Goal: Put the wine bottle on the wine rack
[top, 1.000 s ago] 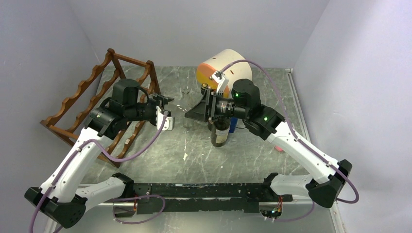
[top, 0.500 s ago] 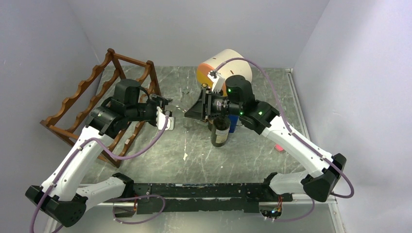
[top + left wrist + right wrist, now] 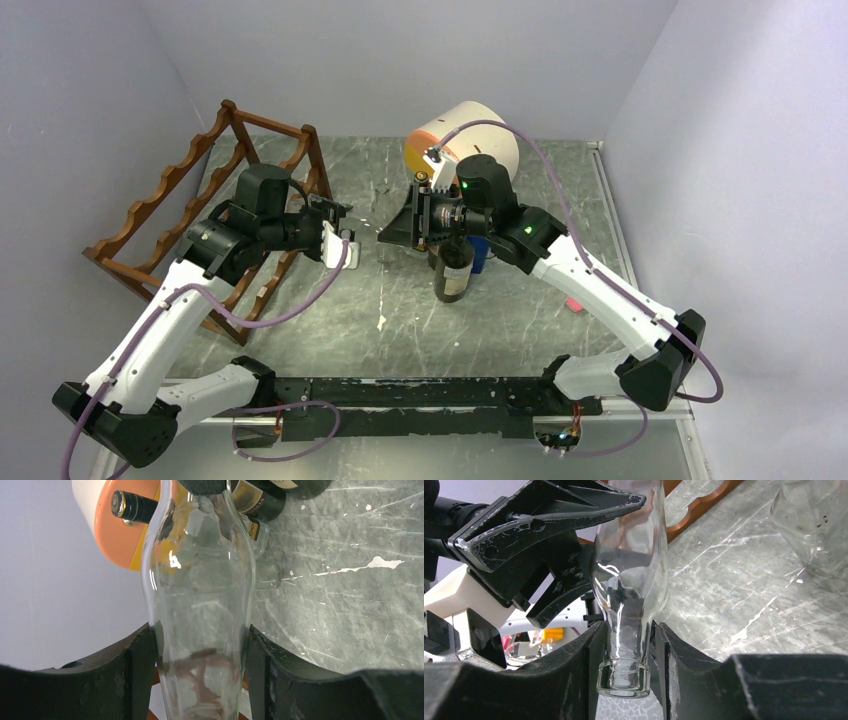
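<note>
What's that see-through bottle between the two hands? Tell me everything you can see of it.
The clear glass bottle is colourless, see-through and looks empty, with no label or cap visible. Its curvy body narrows to a slim neck ending in a thick ringed lip. It lies roughly sideways in the air. The left hand clamps the wide body; the right hand is closing on the neck just behind the lip. Nothing else seems to touch it.

The grey marbled worktop [image 3: 400, 300] carries the reddish-brown wine rack [image 3: 170, 178] at its left rear. A dark bottle [image 3: 453, 275] stands upright near the middle, and a white-and-orange cylinder [image 3: 470, 125] sits behind it.
</note>
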Tool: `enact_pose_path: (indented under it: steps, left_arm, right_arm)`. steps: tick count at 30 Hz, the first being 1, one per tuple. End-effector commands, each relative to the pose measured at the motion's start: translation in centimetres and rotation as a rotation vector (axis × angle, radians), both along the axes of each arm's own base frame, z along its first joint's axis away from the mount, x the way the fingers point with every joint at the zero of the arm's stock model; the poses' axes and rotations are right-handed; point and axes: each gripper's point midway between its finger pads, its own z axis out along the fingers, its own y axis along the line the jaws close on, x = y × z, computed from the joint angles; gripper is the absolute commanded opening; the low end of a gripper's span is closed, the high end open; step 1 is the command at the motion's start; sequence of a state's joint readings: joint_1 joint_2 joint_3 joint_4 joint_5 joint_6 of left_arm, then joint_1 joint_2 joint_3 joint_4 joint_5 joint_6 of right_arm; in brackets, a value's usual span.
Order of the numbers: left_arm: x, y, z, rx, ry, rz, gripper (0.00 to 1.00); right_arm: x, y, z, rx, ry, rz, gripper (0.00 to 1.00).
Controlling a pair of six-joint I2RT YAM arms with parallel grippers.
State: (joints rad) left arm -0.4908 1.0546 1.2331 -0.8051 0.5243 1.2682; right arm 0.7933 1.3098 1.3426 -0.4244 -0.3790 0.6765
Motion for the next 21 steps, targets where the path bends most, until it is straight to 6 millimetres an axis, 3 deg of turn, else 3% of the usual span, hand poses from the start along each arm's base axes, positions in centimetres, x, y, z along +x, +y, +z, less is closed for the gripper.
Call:
enact_pose_path:
  steps: [1, 4, 6, 10, 13, 15, 21]
  left_arm:
    - [0.0, -1.0, 4.2, -0.075, -0.112, -0.045, 0.07]
    - [0.0, -1.0, 4.3, -0.083, -0.111, -0.04, 0.11]
    - [0.0, -0.9, 4.4, -0.095, -0.113, -0.028, 0.25]
    - [0.0, -0.7, 4.6, -0.142, -0.131, 0.004, 0.62]
    - [-0.4, -0.6, 4.5, -0.162, -0.133, 0.011, 0.77]
    - [-0.7, -0.5, 4.1, -0.159, -0.118, 0.007, 0.99]
    - [-2.1, -0.2, 3.2, -0.12, -0.043, -0.016, 0.99]
  right_arm:
    - [0.5, 0.3, 0.2, 0.002, -0.005, -0.003, 0.41]
    - [0.4, 0.4, 0.2, 0.005, -0.005, 0.01, 0.19]
    - [0.4, 0.3, 0.6, 0.02, -0.015, 0.008, 0.0]
    - [0.1, 0.1, 2.0, 0.077, -0.032, 0.009, 0.0]
    - [-0.2, -0.1, 2.6, 0.11, -0.012, 0.005, 0.0]
    - [-0.5, -0.3, 2.7, 0.126, 0.012, 0.002, 0.0]
    - [-0.5, -0.9, 2.7, 0.157, 0.061, -0.021, 0.0]
